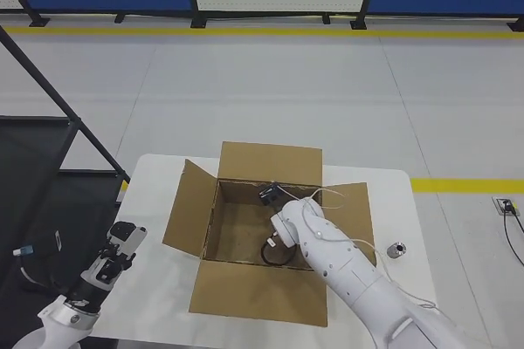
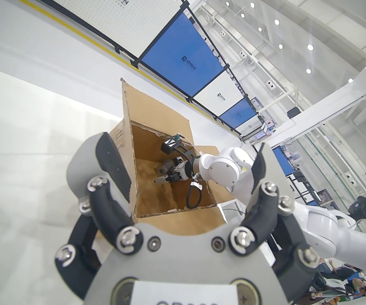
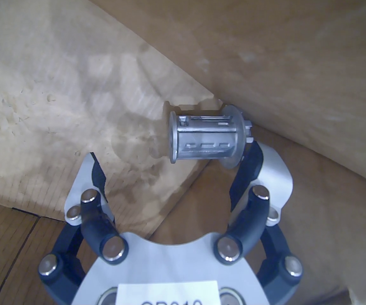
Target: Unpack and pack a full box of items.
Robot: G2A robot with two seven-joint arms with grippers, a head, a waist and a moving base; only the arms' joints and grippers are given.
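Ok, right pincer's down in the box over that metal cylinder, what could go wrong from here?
1. The cylinder lies on its side at the foot of a wall of the box, off-centre in the open right pincer; closing may roll it away instead of gripping.
2. The cable loop hanging from that wrist inside the box might snag on lifting out.
3. The left pincer is open and away from the box, so a snag could drag it.
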